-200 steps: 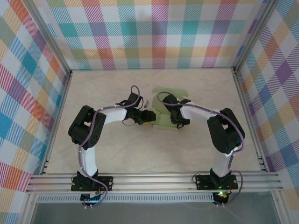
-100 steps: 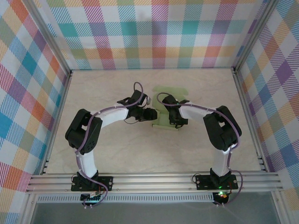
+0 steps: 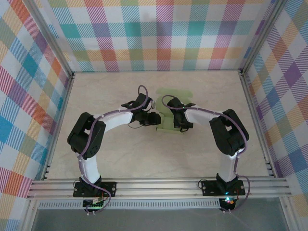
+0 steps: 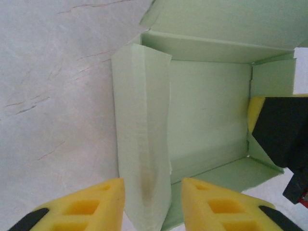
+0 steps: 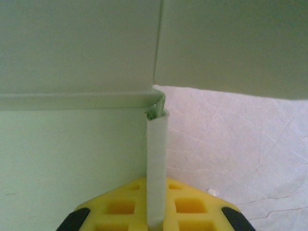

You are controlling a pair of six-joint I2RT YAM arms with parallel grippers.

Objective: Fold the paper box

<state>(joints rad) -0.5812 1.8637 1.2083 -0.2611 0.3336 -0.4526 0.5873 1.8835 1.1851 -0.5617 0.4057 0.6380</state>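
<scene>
seen from above, two white-and-black robot arms curve inward from the near edge of a pale marbled worktop (image 3: 125,159) and meet near its middle, inside plaid walls (image 3: 159,33) of pastel checks. between the arm tips lies the paper box (image 3: 174,93), made of pale sage-green card. it is partly folded, with a rounded flap spread flat toward the back wall. the left gripper (image 3: 155,119) reaches in at the box's left side, and the right gripper (image 3: 183,126) bears down on its near right part. in the left wrist view the box's floor lies flat on the worktop with low walls raised around it. one side wall (image 4: 144,144) stands upright and runs down between the left gripper's yellow fingers (image 4: 91,204). the left jaws straddle that wall, one finger against it and the other just beside it, and whether they are pressing it cannot be told. the dark body of the other gripper shows at the right edge of that view, touching the box. in the right wrist view a thin strip of card rises from between the yellow pads (image 5: 120,208), and the right jaws are clenched on this edge of the box, beside a folded corner.
</scene>
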